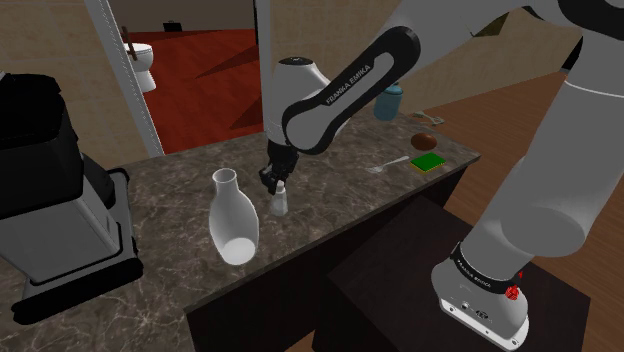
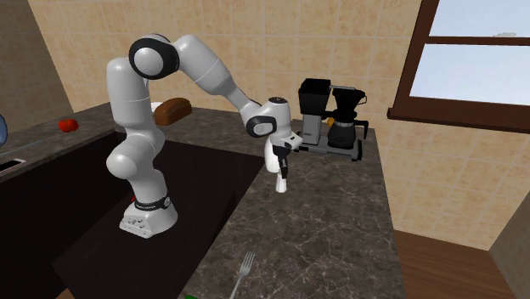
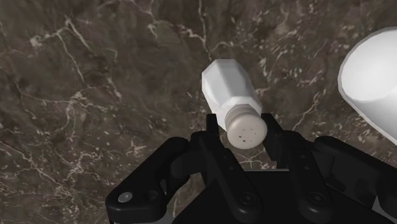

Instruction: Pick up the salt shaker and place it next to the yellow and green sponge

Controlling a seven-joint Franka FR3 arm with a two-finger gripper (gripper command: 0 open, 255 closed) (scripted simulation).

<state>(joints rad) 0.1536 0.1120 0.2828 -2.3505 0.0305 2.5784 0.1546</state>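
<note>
**Beside the vase [image 1: 233,215]: salt shaker [image 3: 232,89] pinched at the cap**

Just beside the vase on the dark counter [image 1: 170,180], on the side toward the sponge [image 1: 428,162]. Clenched by the claw [image 3: 245,125] around the cap. Probably light, stiff and smooth, so prone to slip or swing; safer grasped lower, on the faceted body.

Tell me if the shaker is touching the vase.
Apart. The wrist view shows a strip of bare counter between the shaker and the vase.
</note>
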